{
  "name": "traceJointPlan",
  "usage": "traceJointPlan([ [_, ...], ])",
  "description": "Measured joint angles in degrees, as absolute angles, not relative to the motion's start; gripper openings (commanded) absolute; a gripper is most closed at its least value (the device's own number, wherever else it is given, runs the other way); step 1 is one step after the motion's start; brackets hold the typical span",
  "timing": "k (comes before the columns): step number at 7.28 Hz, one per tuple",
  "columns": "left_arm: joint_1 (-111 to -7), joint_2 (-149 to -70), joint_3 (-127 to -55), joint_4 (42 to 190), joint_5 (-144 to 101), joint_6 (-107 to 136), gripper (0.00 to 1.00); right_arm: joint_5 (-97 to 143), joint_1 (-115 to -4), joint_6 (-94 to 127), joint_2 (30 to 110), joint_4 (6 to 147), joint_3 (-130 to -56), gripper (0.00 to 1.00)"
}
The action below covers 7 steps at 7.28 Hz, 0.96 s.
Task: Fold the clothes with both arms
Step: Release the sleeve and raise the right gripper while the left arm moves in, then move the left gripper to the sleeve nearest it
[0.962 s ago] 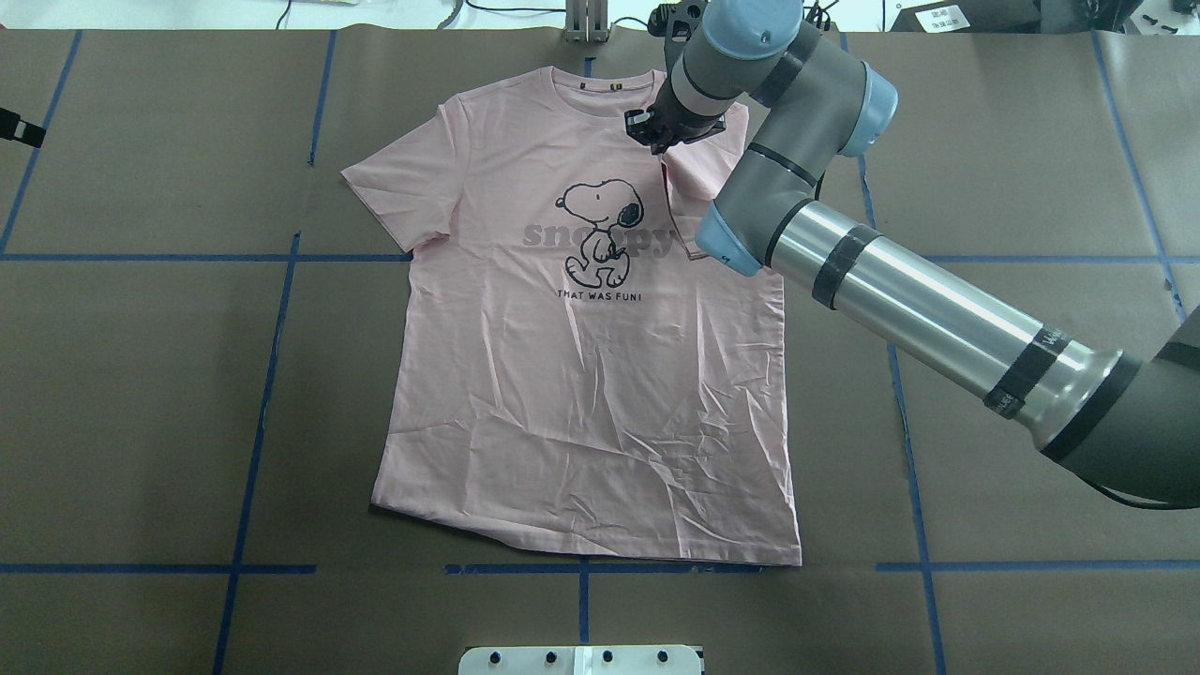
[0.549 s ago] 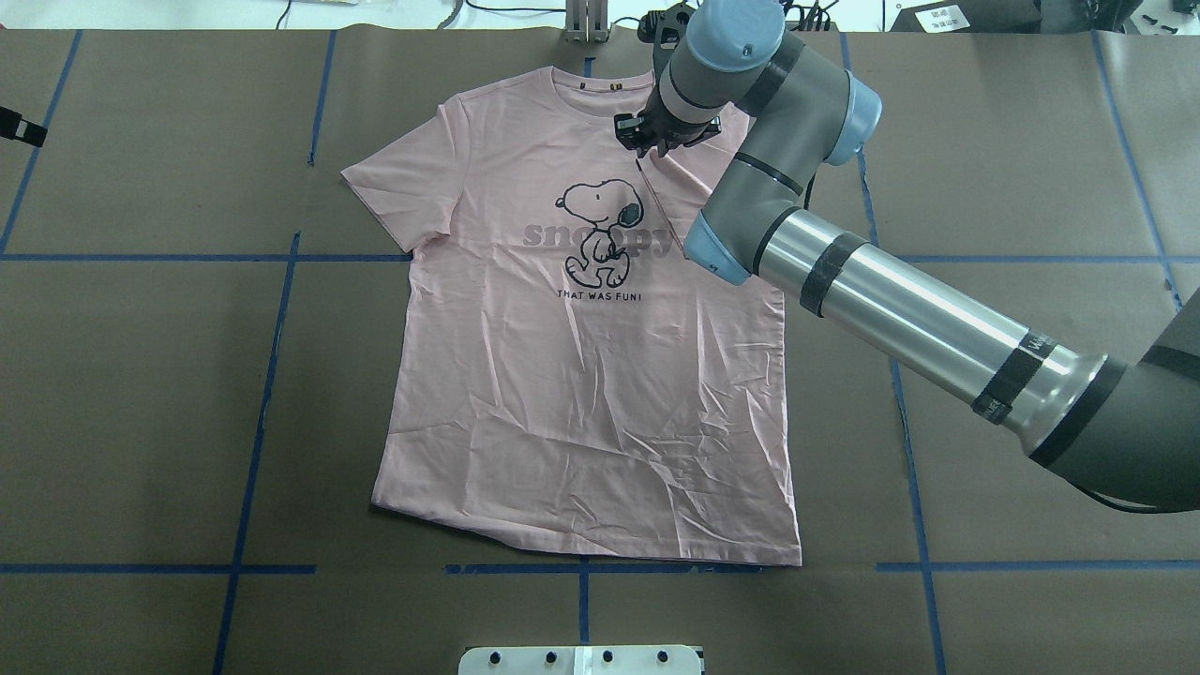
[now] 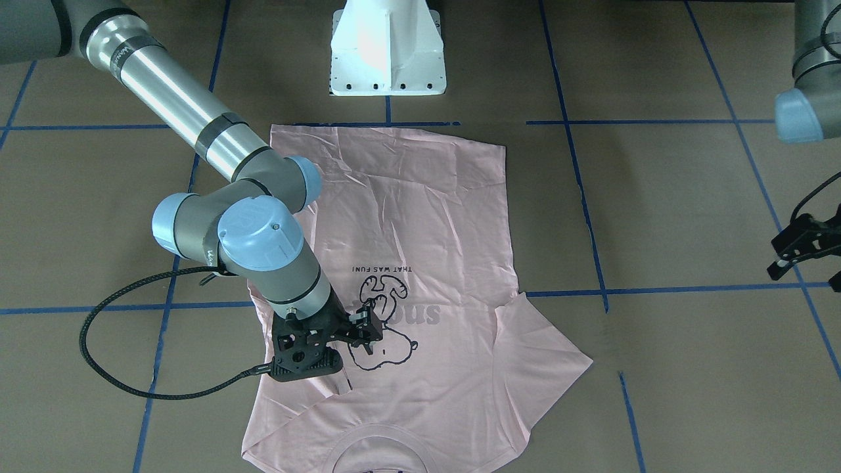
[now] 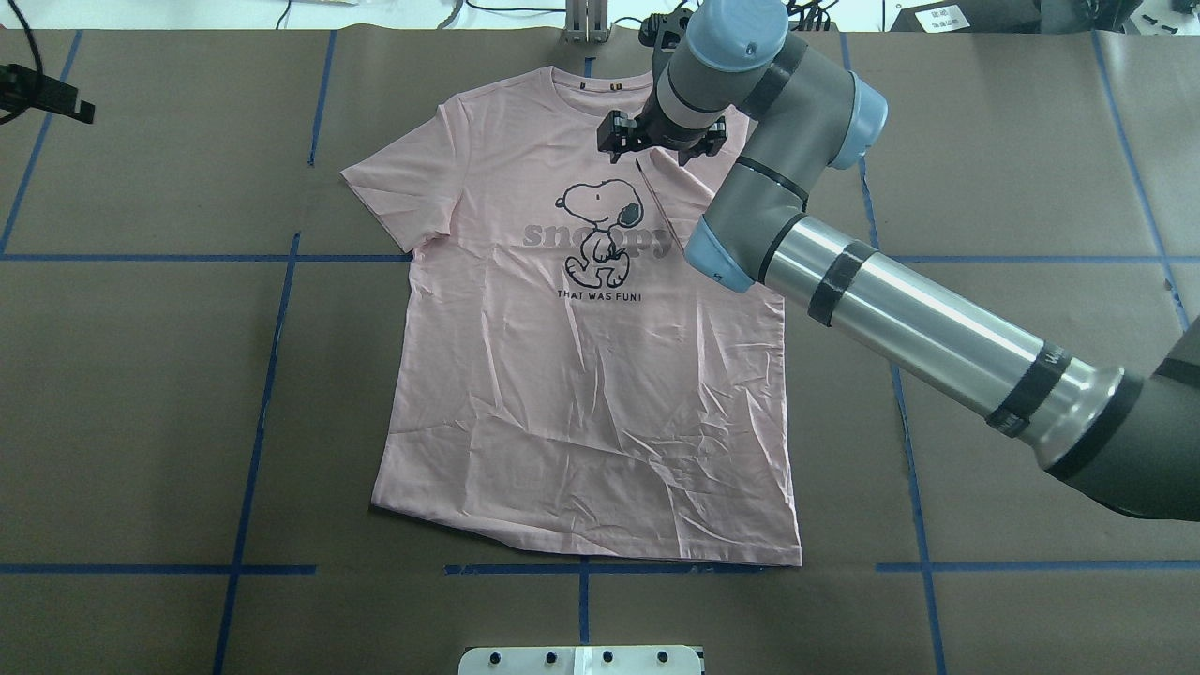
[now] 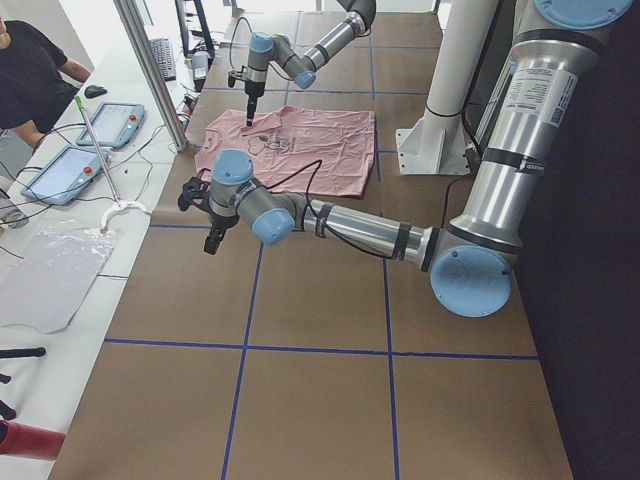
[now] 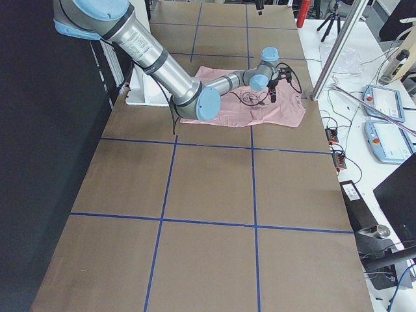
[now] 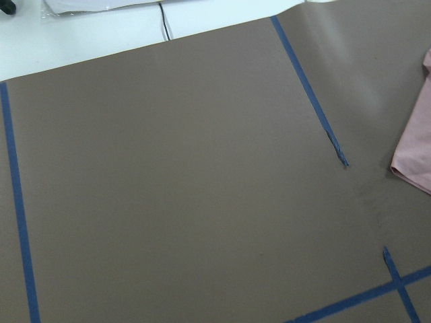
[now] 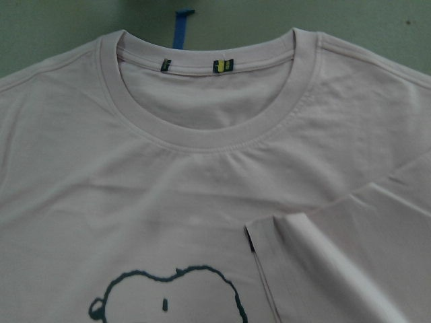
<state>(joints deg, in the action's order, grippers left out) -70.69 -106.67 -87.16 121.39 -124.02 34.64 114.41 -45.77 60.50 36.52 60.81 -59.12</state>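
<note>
The pale pink T-shirt [image 4: 581,394] lies flat, print up, collar toward the far edge; it also shows in the front view [image 3: 427,210]. Its sleeve on my right side [image 4: 689,192] is folded inward over the chest, and its hem corner [image 8: 252,237] lies below the ribbed collar [image 8: 209,134]. My right gripper [image 4: 659,145] hovers just above that folded sleeve near the dog's head, and looks open and empty [image 3: 365,330]. My left gripper [image 3: 805,259] is off the shirt over bare table at my far left, and looks open and empty [image 4: 52,94]. The other sleeve [image 4: 394,192] lies spread out.
Brown paper with blue tape lines [image 4: 272,309] covers the table. The white pedestal base [image 3: 387,52] stands at the shirt's hem side. Tablets and cables [image 5: 95,130] lie beyond the far edge, and a person [image 5: 30,70] stands there.
My right gripper carried the sleeve edge leftward over the chest, then let it go; the sleeve now lies flat. My left gripper has come further into the overhead view at top left.
</note>
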Motion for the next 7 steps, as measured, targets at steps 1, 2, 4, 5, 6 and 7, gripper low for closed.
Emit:
traceJointPlan([
  [1,-66.0,-108.6,-86.9,122.1,-119.2,42.7,1.0,116.7,-46.5,61.3,39.6,68.5,-66.4,1.0],
  [2,-61.4,-110.9,-86.2,122.9,-114.6,49.8,1.0,117.9,-47.6,61.4,43.7,75.5,-74.1,1.0],
  [4,-54.3,-117.0,-80.8,124.4,-105.7,57.8,0.99,119.3,-50.4,58.0,52.9,81.6,-85.6,1.0],
  [5,-52.5,-120.2,-75.8,126.9,-103.6,59.0,0.97,120.2,-51.9,55.1,55.7,82.6,-87.8,1.0],
  [6,-51.1,-122.5,-70.6,130.1,-101.6,59.4,0.96,120.9,-53.4,52.3,57.6,83.0,-88.8,1.0],
  [7,-50.0,-123.8,-67.3,131.9,-100.1,59.6,0.96,121.9,-54.8,50.3,58.8,83.2,-89.1,1.0],
])
